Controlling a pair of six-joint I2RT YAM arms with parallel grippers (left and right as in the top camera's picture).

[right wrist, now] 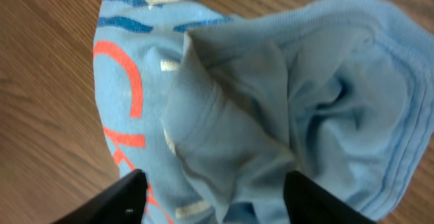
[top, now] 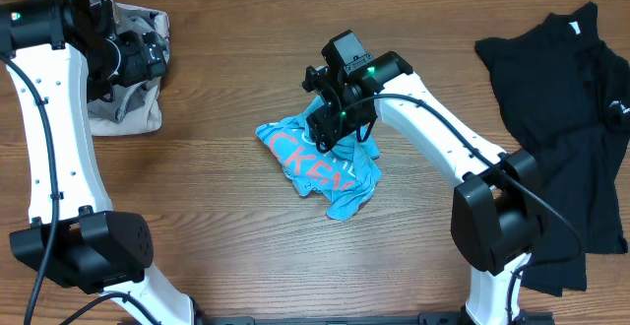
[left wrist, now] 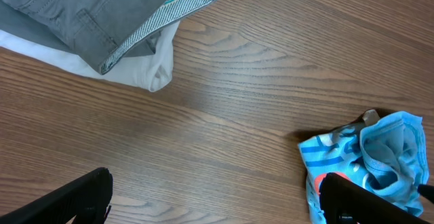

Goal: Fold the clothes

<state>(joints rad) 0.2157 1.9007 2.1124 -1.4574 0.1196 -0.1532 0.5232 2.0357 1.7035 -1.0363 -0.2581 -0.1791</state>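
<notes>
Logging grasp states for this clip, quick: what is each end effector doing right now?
Left end effector: open, holding nothing.
Right end effector: open, jaws spread over the bunched light blue T-shirt, not clamped on it.

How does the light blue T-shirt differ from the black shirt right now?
The light blue T-shirt lies bunched in a small heap mid-table; the black shirt lies spread wider at the right edge. The blue one shows red lettering; the black one shows none. The right gripper hangs over the blue one, jaws apart; no gripper is near the black one. Both rest on the table.
</notes>
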